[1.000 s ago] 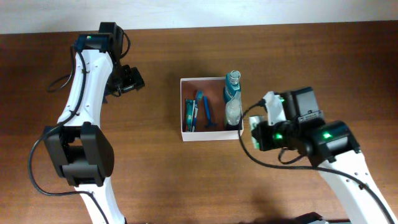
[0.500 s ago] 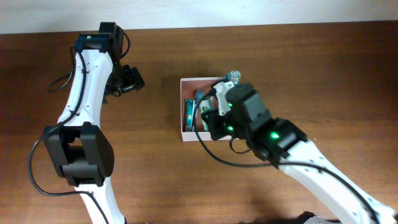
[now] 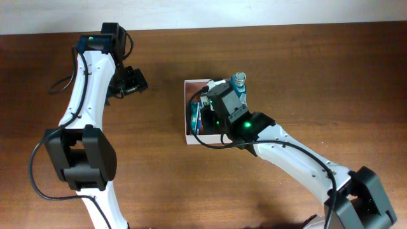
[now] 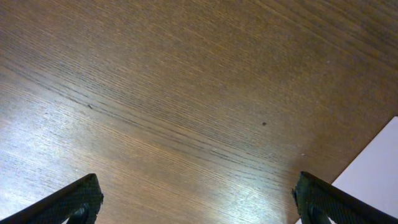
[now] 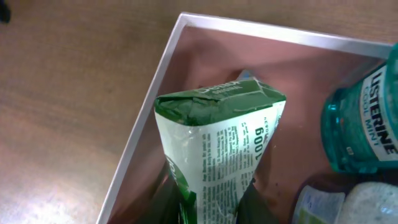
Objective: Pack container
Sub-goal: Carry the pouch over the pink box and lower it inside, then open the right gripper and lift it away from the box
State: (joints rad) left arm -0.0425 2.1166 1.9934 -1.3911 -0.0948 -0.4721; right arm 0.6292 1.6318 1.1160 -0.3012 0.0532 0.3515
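Note:
The container (image 3: 186,112), a shallow white-walled box with a reddish-brown inside, sits mid-table. My right gripper (image 3: 213,107) hangs over it, shut on a green-and-white tube (image 5: 217,143). In the right wrist view the tube stands between the dark fingers (image 5: 174,202), its crimped end pointing up toward the camera, near the left wall. A teal Listerine bottle (image 5: 367,124) lies inside at the right. My left gripper (image 3: 130,83) stays far to the left, open over bare wood (image 4: 199,199).
A green and blue packet (image 3: 195,118) lies along the container's left side. The Listerine bottle (image 3: 238,86) pokes out at the container's far right corner. A pale surface (image 4: 379,165) shows at the edge of the left wrist view.
My right arm has swung left from beside the container to above it, carrying the tube inside its walls. The left arm has not moved.

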